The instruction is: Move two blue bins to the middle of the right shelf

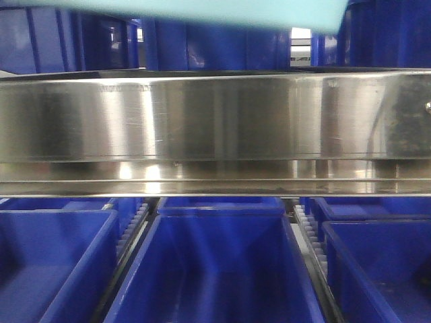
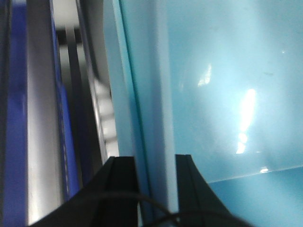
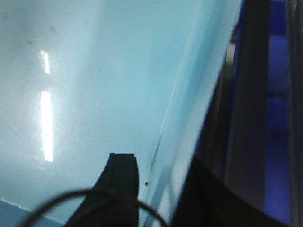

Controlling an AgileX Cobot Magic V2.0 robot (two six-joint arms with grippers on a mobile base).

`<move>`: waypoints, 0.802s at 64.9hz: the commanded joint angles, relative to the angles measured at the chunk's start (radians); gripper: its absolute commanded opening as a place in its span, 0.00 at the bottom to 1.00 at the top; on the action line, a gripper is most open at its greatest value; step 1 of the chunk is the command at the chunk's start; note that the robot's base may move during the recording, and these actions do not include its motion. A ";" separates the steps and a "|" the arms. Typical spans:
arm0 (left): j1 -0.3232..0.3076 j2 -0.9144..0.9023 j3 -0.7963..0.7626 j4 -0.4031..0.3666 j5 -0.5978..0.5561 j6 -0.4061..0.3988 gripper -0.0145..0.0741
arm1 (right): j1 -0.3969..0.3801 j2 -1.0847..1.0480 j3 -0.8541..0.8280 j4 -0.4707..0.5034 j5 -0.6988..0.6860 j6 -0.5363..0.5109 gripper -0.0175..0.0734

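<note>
item under carriage: one pale sky-blue rectangular plastic bin [image 1: 182, 12], showing in the front view only as an underside edge at the top of the frame. it is hanging just above a brushed steel shelf beam [image 1: 215, 114] that is running left to right across the view. whether a second pale bin is nested inside it cannot be told.

left gripper [image 2: 154, 163]: its black fingers are sitting narrow, one on each side of the bin's left end wall [image 2: 227, 94], and by appearance are clamping it.

right gripper [image 3: 161, 165]: it is doing the same on the right end wall [image 3: 94, 71], with the fingers close on either face of the rim.

governing relation: the bin is lying between the two grippers, its long axis left to right and parallel to the beam. neither arm is nearer, since both are on it. the shelf space is lying on the far side of the beam, so the coming move is judged to be a level push away from the robot.

dark blue plastic bins [image 1: 222, 262] are occupying the tier below the beam, and more are standing beyond it.

risk noted: the underside is looking close to the beam's top edge and could catch.
</note>
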 commanded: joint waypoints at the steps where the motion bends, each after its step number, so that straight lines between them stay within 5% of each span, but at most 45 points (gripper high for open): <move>1: -0.007 -0.027 -0.086 -0.117 -0.026 0.009 0.04 | 0.001 -0.024 -0.078 -0.024 -0.094 -0.006 0.02; 19: -0.007 -0.031 -0.148 -0.130 0.017 0.009 0.04 | 0.001 -0.023 -0.269 -0.037 -0.083 -0.006 0.02; 52: -0.007 -0.031 -0.148 -0.130 -0.021 0.009 0.04 | 0.001 -0.023 -0.277 -0.037 -0.063 -0.006 0.02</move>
